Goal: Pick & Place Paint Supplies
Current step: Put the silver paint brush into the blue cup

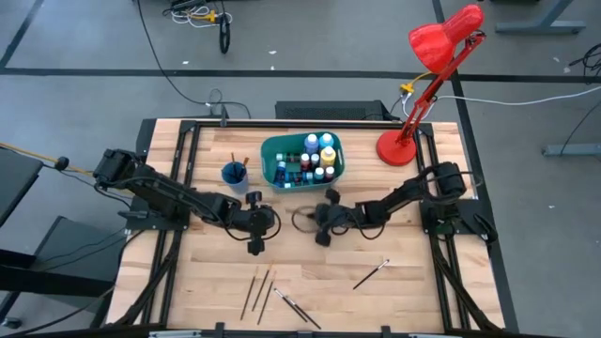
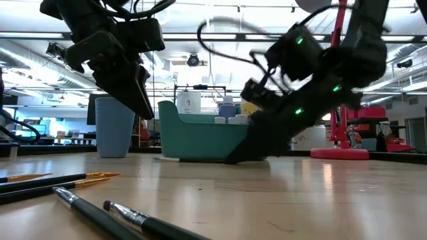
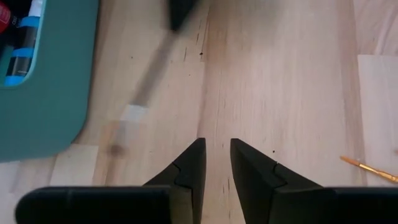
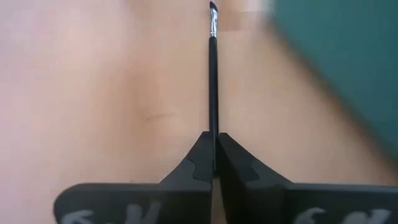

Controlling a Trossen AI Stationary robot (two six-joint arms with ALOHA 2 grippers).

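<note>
A thin brush (image 4: 212, 81) is pinched between the closed fingers of the right gripper (image 4: 213, 163), low over the table just in front of the teal bin (image 1: 302, 160). The grip is taken near the handle's end, so pivoting or slipping during transfer is judged possible. The left gripper (image 3: 216, 163) hovers nearby, slightly parted and empty.

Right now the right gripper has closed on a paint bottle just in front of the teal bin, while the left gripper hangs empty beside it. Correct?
Not quite. The right gripper is shut on a thin dark-handled brush, not a paint bottle; the right wrist view shows the brush clamped between its fingers. The rest holds: it is just in front of the teal bin, and the left gripper hangs empty beside it.
</note>
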